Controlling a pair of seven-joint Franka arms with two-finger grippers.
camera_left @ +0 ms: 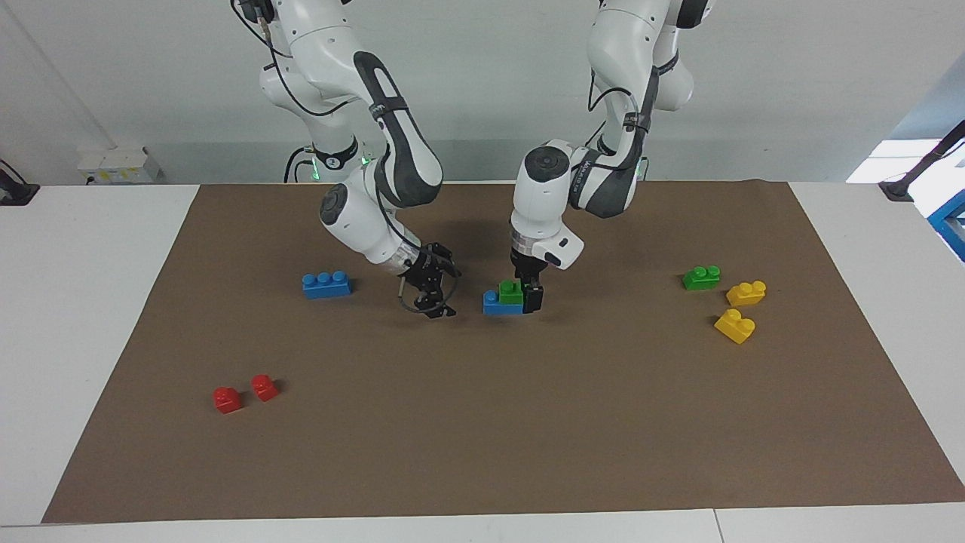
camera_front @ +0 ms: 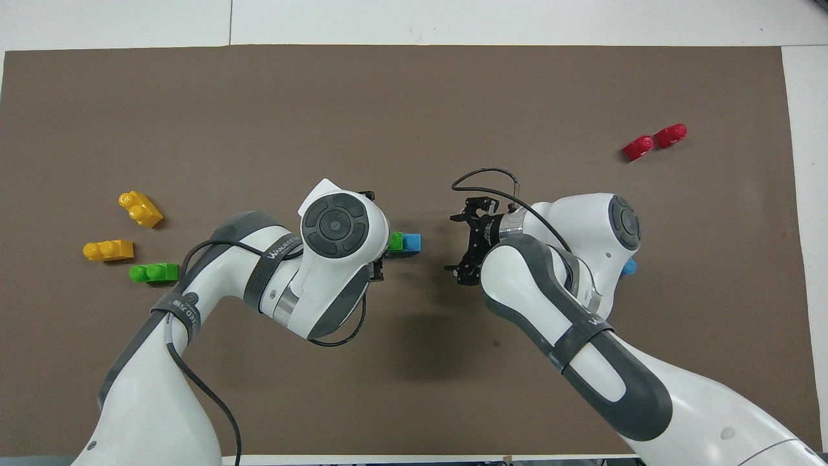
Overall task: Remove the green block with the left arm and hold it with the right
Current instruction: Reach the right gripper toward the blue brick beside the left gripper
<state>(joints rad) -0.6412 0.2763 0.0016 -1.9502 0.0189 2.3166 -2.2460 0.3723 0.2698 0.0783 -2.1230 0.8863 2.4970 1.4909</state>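
Surface: brown mat (camera_left: 482, 422) over a white table (camera_left: 83, 302); plain pale wall at the robots' end.
Room: white box w/ cables (camera_left: 119, 164) on the table edge at the right arm's end; blue-and-white furniture, cut off by the frame, at the left arm's end.
Green block (camera_left: 511, 292): mid-mat, seated on a blue brick (camera_left: 494, 303), at that brick's end toward the left arm.
Left gripper (camera_left: 531, 294): down at the stack, one black finger (camera_left: 533, 296) near the green block's side toward the left arm. Other finger hidden, but the gripper is wide open, not clamped.
Left arm pose: wrist vertical, forearm folded low over the mat; in overhead view its wrist hides most of the stack, only a sliver of green and the blue end show.
Right gripper (camera_left: 431, 290): low over bare mat, just beside the stack toward the right arm's end, not touching it; fingers spread, nothing held, tilted sideways toward the stack.
Second blue brick (camera_left: 326, 284): toward right arm's end; almost fully hidden under the right arm in overhead view.
Other green brick (camera_left: 701, 277): loose, toward left arm's end, near two yellow bricks (camera_left: 740, 309).
Red bricks (camera_left: 245, 393): pair, farther from the robots, right arm's end.
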